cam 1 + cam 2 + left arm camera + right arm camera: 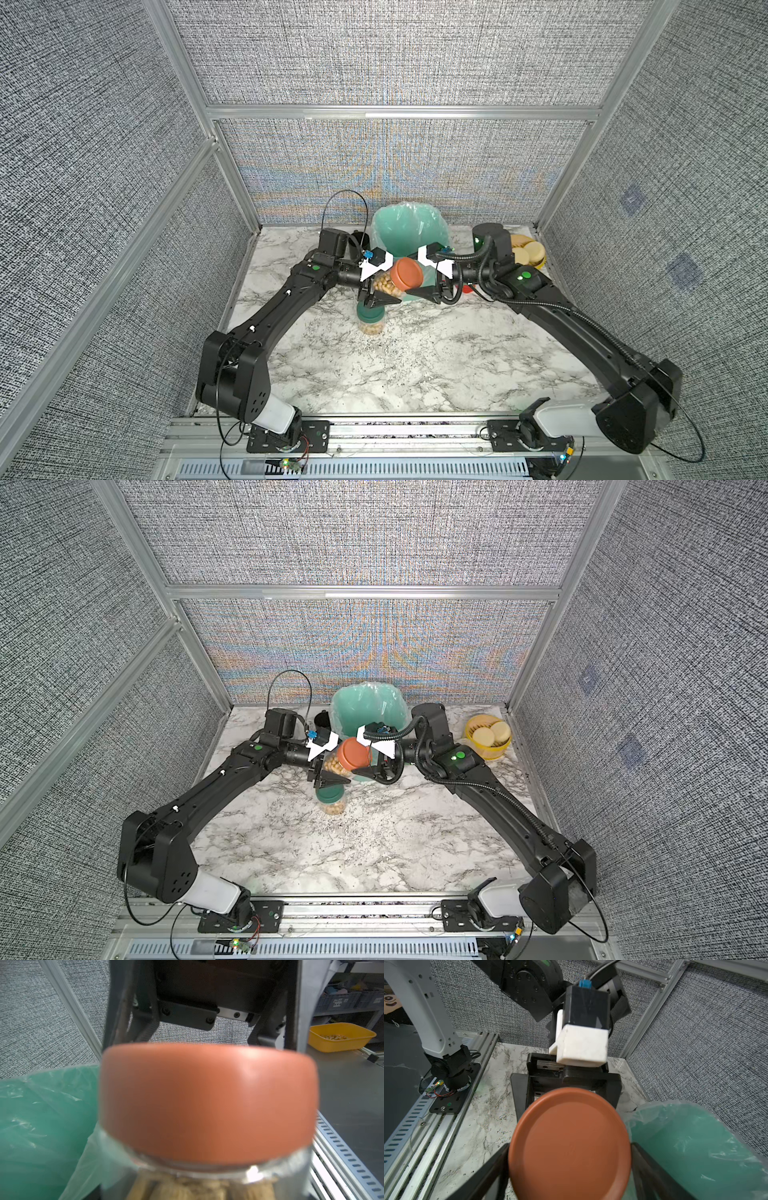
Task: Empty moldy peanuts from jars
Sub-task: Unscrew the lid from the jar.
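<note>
**Step in hand:** unscrewing a jar; judged early in the task.

**Left gripper** point(380, 291): clamping the jar point(388, 286) across its clear body. It is holding the jar on its side, lifted off the table point(415, 365), just in front of the bin point(409, 224).

**Right gripper** point(570, 1153): closing on the lid point(409, 272), which is pointing toward the right arm. In the right wrist view one finger point(483, 1172) is lying against each side of the rim. The jaws are standing wide because the lid is wide.

**Lid:** sitting fully on. In the left wrist view no gap is showing between its skirt and the jar's shoulder.

**Peanuts** point(332, 766): lying inside the held jar, filling the body. None are showing in the visible part of the bin.

**Green-lidded jar** point(371, 318): standing closed on the table directly below the left gripper, with peanuts inside.

**Next move, as judged:**
- The right wrist is needing to turn about the lid's axis while the left grip resists the twist. One turn is unlikely to free a screw lid, so regrips are to be expected.
- The lid should then draw straight off along that axis.

**Risk:** with the jar lying level and short of the bin, peanuts could roll onto the table once the lid is off. The mouth should tilt up, or move over the bin, before the lid parts.
</note>
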Controlling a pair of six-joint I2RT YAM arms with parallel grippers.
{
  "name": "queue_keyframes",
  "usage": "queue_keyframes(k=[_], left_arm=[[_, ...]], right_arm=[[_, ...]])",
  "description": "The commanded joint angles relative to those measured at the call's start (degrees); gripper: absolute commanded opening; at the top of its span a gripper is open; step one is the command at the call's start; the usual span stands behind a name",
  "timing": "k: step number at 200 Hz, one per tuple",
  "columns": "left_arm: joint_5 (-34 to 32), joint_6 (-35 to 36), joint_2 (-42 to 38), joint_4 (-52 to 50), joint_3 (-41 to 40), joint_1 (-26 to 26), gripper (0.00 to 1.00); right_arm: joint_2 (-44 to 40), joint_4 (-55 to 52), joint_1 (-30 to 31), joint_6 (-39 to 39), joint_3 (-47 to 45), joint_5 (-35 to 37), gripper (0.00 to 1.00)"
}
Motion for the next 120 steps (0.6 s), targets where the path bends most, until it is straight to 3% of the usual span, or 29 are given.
queue_keyframes(k=[1, 15, 23, 27, 62, 120], left_arm=[[-2.5, -6.22, -0.05, 4.81, -0.22, 0.33, 0.0], [-2.93, -7.18, 0.05, 6.18, -0.65, 0.41, 0.0], [-3.14, -7.44, 0.14, 6.81, -0.81, 0.44, 0.0], [-3.3, -7.68, 0.13, 7.11, -0.93, 0.46, 0.0], [-4.16, -8.89, 0.21, 9.49, -1.72, 0.53, 0.0], [-5.12, -10.47, -0.38, 12.48, -2.68, 0.68, 0.0]], right_arm=[[0.08, 7.5, -0.43, 6.75, 0.67, 1.85, 0.75], [-0.24, 8.29, -0.53, 8.94, 0.15, 1.63, 0.8], [-0.58, 8.76, -0.57, 10.38, -0.33, 1.46, 0.95], [-0.7, 9.16, -0.66, 11.05, -0.54, 1.2, 0.98], [-1.21, 11.85, -0.71, 19.19, -1.98, -1.37, 0.98], [-2.37, 25.71, -0.69, 46.79, -8.57, -1.64, 0.98]])
